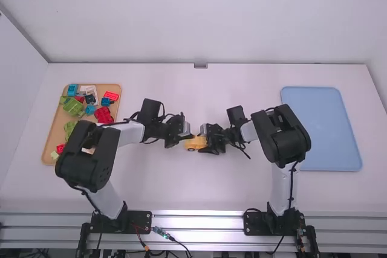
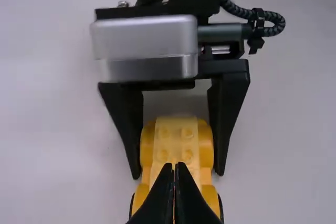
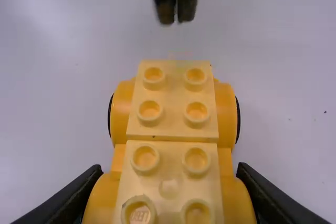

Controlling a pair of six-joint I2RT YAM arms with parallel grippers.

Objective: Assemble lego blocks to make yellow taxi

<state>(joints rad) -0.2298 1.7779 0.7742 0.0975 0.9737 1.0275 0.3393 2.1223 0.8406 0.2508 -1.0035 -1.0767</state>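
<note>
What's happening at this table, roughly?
The right arm's pincer grips a yellow wheeled car base by its sides, near one end. The left arm's pincer is shut and empty, close by the other end. The base's top studs are bare, so the taxi looks unfinished. More blocks lie on the brown tray.

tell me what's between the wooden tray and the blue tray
In the high view, going left to right: the left arm, its hand, the yellow car, the right hand gripping it, then the right arm.
</note>
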